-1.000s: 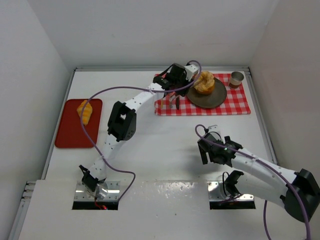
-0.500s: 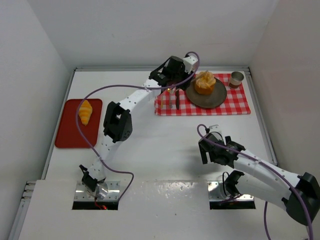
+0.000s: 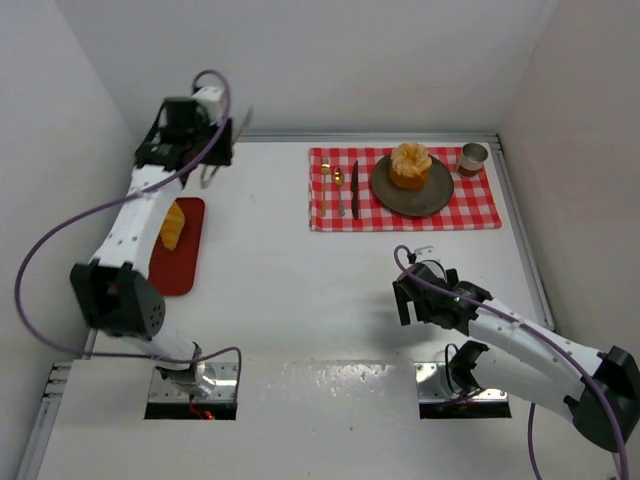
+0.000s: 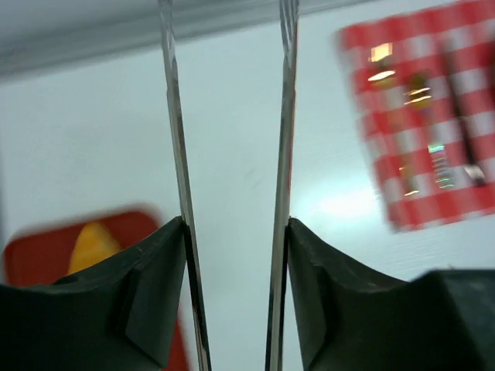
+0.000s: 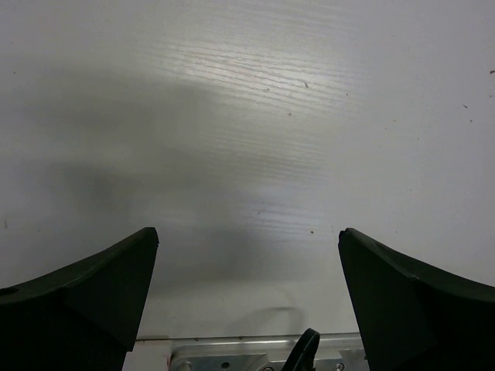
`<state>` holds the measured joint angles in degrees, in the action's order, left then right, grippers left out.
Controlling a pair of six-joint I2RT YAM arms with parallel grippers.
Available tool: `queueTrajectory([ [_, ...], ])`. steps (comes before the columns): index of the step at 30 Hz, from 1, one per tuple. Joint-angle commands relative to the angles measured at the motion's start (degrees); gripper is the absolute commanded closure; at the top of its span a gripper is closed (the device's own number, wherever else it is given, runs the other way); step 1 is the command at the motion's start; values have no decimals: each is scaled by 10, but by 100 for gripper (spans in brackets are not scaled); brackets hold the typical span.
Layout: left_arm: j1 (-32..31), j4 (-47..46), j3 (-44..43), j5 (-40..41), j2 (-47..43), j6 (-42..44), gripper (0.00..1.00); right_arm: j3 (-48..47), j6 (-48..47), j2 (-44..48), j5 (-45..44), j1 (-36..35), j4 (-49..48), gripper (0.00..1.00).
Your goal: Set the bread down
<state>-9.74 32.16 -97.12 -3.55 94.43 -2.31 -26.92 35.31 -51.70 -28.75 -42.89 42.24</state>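
The croissant [image 3: 173, 224] on the red tray [image 3: 178, 270] looks light, flaky and crushable — best pinched across its thick middle — and the left claw [image 4: 227, 31] hangs parted, holding nothing.

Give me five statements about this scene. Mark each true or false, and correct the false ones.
1. A round bread sits on the dark plate. True.
2. The red tray has nothing on it. False: a croissant lies on it.
3. The left gripper is holding bread. False: its jaws stand apart with nothing between them.
4. The cup stands on the checkered cloth, right of the plate. True.
5. The right gripper is over the cloth. False: it is open above the bare table.
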Motion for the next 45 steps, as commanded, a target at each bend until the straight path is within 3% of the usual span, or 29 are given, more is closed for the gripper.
queueTrajectory([
  [1,65,44,143,27,-126,-7,41,-23,-14,-2,15,-4,-30,0],
  [7,218,66,313,5,-232,41,41,-48,-26,-34,29,-16,-44,0],
  [12,283,60,355,-1,-253,48,41,-60,-22,-45,27,-36,-42,0],
  [28,330,35,382,11,-211,72,40,-73,5,-8,1,-58,9,0],
  [34,369,35,382,-87,-175,84,39,-77,20,-6,-15,-75,18,0],
  [45,391,25,369,-114,-134,100,38,-90,10,-27,-21,-83,16,0],
])
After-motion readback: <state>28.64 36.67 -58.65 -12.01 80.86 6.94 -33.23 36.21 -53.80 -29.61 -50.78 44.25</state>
